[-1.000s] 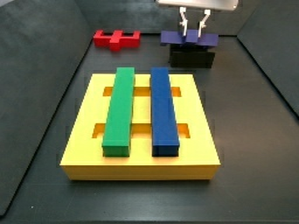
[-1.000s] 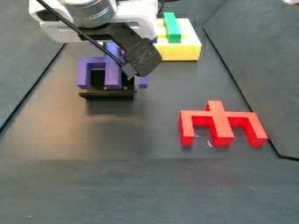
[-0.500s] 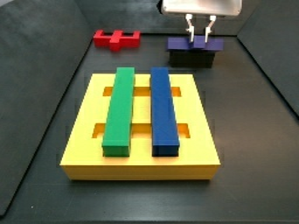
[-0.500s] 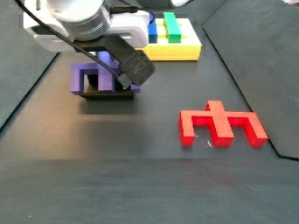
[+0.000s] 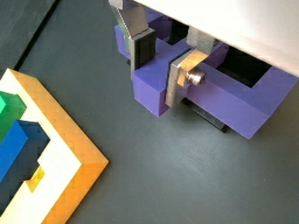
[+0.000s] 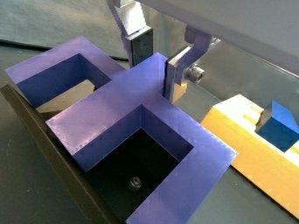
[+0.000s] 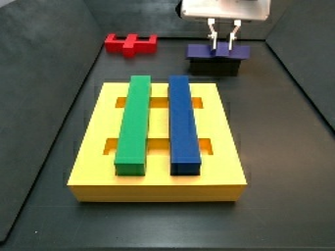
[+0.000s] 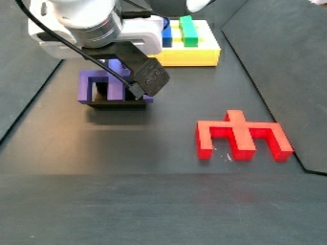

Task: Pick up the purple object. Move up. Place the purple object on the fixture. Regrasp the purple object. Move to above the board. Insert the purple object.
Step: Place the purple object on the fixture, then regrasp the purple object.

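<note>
The purple object [image 5: 251, 105] [image 6: 128, 101] lies flat on top of the black fixture [image 7: 217, 67] [image 8: 118, 103], at the back right of the floor in a side view [image 7: 207, 51]. My gripper [image 5: 160, 77] [image 6: 158, 77] reaches down over it, and its fingers are shut on one narrow prong of the piece, with both pads against the prong's sides. The yellow board [image 7: 92, 167] [image 8: 194, 57] lies apart from the fixture and carries a green bar [image 7: 133, 123] and a blue bar [image 7: 185, 123].
A red comb-shaped block [image 7: 129, 42] [image 8: 240, 137] lies on the dark floor away from the fixture. The board's corner [image 5: 59, 144] [image 6: 239, 122] shows close to the fixture in both wrist views. Dark walls ring the floor.
My gripper has come down with the purple object, which now sits lower on the fixture than a second ago. The board and the red block have not moved.
</note>
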### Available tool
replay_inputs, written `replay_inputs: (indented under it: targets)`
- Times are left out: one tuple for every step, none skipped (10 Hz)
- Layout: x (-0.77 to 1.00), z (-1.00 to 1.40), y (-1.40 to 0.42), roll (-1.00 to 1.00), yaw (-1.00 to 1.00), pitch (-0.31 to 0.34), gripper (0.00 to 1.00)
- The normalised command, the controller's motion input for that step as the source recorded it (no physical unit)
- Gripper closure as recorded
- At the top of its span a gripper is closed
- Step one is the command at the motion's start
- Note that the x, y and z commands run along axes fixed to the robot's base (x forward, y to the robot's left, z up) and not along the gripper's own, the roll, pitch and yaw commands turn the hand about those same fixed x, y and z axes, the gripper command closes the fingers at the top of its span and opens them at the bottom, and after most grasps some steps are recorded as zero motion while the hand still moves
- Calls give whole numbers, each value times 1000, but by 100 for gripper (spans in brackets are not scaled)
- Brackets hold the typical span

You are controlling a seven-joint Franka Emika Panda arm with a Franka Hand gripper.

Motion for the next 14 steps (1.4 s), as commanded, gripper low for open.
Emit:
replay_inputs:
  targets:
    - [0,0,0,0,0,0,100]
    - [0,0,0,0,0,0,0]
    - [-17,71,-11,400,0,0,0]
    - [-86,40,0,706,29,0,0]
    - [-86,63,-31,809,40,-40,0]
    - [-37,71,-71,866,29,-23,0]
    - [-103,80,-86,809,23,-51,0]
    - [-91,149,-63,737,17,-69,0]
    - [-9,214,-57,694,23,-51,0]
    - [0,251,-37,723,29,0,0]
    - [43,271,-37,794,23,0,0]
    - [54,303,-69,909,6,0,0]
    - [57,274,-83,1000,6,0,0]
    - [49,209,-103,1000,3,0,0]
